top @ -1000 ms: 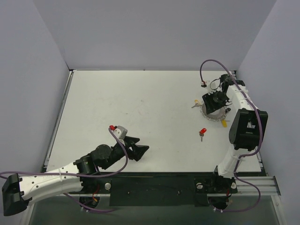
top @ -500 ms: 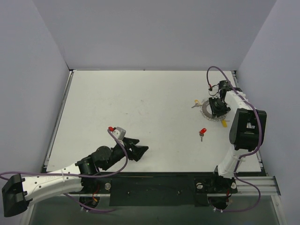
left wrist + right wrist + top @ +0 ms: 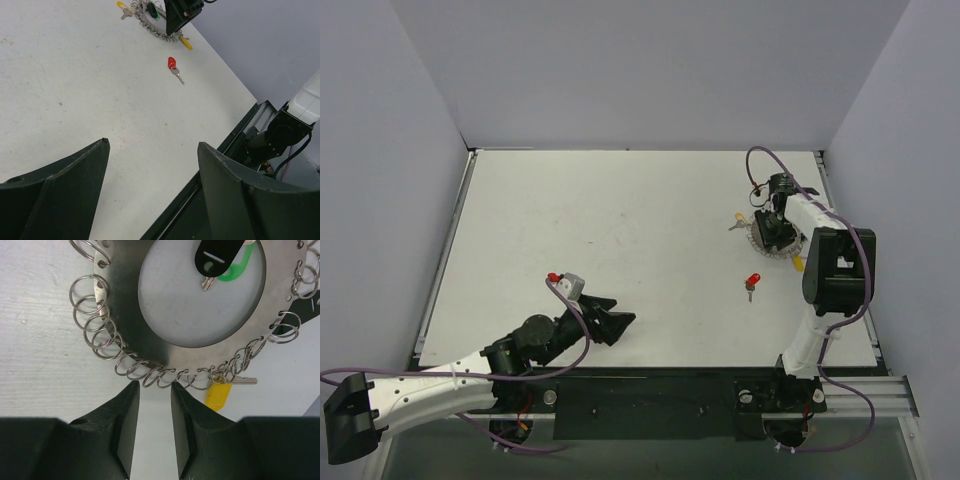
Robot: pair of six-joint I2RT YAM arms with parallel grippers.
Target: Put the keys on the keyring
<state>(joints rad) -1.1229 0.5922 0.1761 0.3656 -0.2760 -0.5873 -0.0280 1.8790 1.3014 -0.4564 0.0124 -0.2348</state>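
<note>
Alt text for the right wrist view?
The keyring, a flat metal ring edged with wire loops, lies just beyond the right gripper, jaws narrowly apart. A yellow key sits at its rim; a green key lies inside.

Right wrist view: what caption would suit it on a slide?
Narrowly parted fingers at the wire-looped rim of the keyring, with a yellow key just beside them.
</note>
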